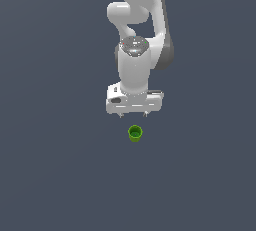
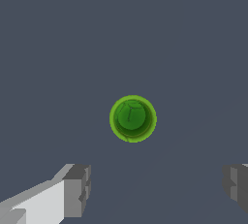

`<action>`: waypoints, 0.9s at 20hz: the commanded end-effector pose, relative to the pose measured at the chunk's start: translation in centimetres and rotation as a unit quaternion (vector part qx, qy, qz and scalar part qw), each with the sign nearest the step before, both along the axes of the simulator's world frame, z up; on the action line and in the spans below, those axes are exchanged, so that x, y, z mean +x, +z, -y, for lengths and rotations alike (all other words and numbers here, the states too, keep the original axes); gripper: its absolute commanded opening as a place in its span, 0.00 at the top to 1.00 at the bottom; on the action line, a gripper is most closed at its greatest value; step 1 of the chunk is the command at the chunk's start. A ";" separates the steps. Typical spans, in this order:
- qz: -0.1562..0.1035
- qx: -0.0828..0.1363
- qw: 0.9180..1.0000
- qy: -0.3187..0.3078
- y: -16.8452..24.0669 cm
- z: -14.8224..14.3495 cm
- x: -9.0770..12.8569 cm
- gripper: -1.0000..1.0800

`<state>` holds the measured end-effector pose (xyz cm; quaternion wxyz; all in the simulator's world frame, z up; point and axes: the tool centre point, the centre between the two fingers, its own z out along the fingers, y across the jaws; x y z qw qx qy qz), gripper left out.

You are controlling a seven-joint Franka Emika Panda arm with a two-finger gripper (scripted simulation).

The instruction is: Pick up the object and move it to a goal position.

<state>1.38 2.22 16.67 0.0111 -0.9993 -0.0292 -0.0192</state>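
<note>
The object, a small bright green cup (image 1: 135, 133) with a darker hollow centre, stands upright on the flat grey surface. My white gripper (image 1: 133, 115) hangs above it, a little further back in the exterior view, its fingers spread wide and holding nothing. In the wrist view the cup (image 2: 132, 119) shows from above, its open mouth facing the camera. It lies apart from my gripper (image 2: 157, 189), beyond the gap between the two grey fingertips (image 2: 77, 189), and touches neither of them.
The white arm (image 1: 140, 25) rises from the back of the exterior view behind the gripper. The plain dark grey surface (image 1: 60, 175) spreads all around the cup.
</note>
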 end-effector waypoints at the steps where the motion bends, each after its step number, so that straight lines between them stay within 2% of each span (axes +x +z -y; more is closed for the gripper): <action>1: 0.000 0.000 1.000 0.003 0.0 0.0 0.0 0.04; 11: -0.001 -0.005 0.998 0.064 -0.8 -0.1 0.3 0.04; 18: -0.004 -0.011 0.989 0.147 -1.7 -0.2 0.6 0.04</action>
